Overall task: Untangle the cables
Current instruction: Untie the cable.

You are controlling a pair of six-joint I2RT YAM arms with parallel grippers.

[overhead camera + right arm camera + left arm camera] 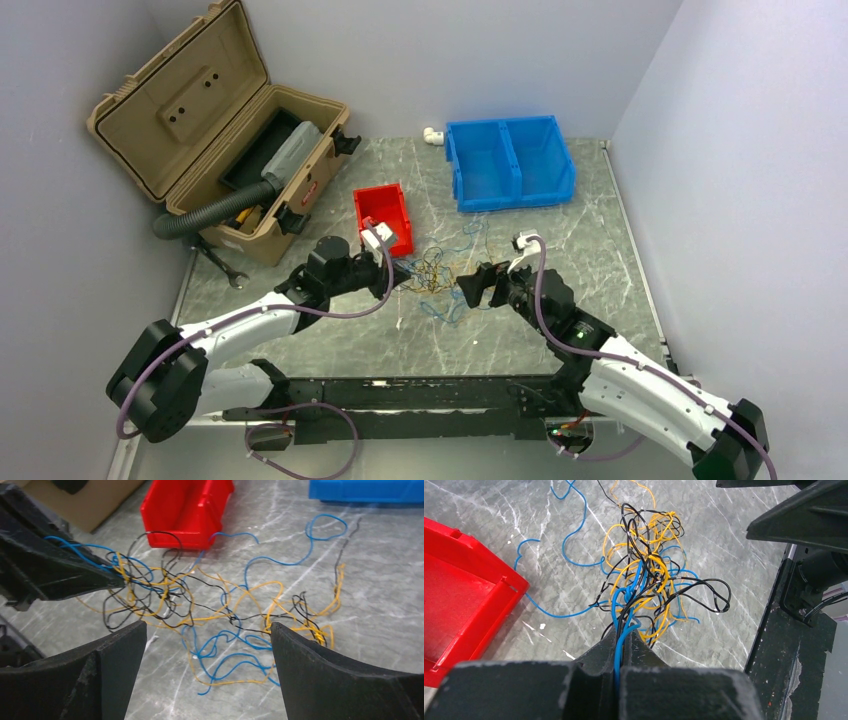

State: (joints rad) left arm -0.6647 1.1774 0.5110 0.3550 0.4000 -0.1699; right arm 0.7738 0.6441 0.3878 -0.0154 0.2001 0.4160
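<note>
My left fingers (609, 647) pinch blue strands of the cables (649, 580). The tangle hangs above the worktop (520, 330), just on the near side of the red bin (383, 215). My right fingers (115, 652) are spread wide over loose strands near that bin.

The left arm (235, 328) and right arm (645, 388) match — white shells, bulky black joints, a purple cable (540, 290) looped along each. The right gripper (207, 625) has matte black fingers (330, 675), broad and curved, with faintly scuffed edges.
</note>
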